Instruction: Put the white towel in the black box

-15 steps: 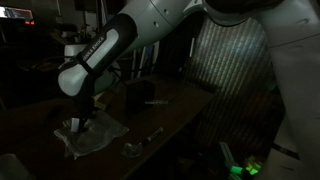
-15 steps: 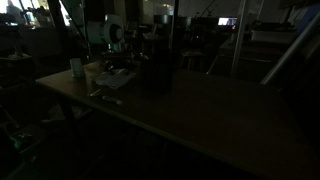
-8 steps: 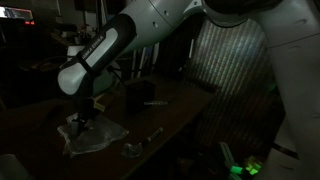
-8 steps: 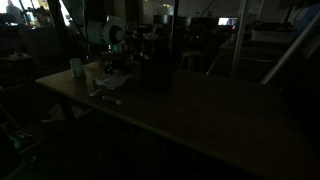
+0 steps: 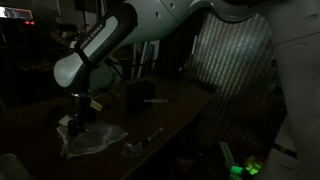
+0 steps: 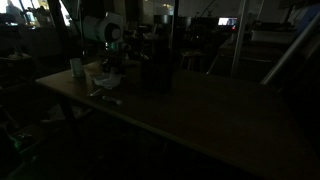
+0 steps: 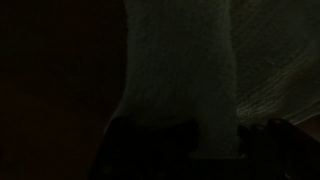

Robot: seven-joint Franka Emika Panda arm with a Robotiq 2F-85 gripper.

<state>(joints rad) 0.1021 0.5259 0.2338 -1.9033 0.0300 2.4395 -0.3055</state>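
The room is very dark. The white towel (image 5: pixel 97 138) lies crumpled on the table near its front left end, also faintly seen as the towel (image 6: pixel 108 83). My gripper (image 5: pixel 78 123) points straight down into its left part. In the wrist view the pale cloth (image 7: pixel 180 70) fills the middle and right of the picture. A strip of it runs down between the two dark fingers (image 7: pixel 155 150), where my gripper (image 7: pixel 218 135) is shut on it. The black box (image 5: pixel 138 95) stands upright on the table behind and to the right of the towel. In an exterior view the box (image 6: pixel 160 72) is only a dark shape.
A small pale object (image 5: pixel 133 149) lies on the table just right of the towel, near the front edge. A greenish cup (image 6: pixel 76 68) stands by the table's far left corner. A corrugated panel (image 5: pixel 225 60) stands behind the table and green lights (image 5: pixel 245 165) glow low beyond it.
The jaws have closed onto the towel over the last second. The wrist has shifted slightly up and left, and the towel looks more bunched under the gripper.
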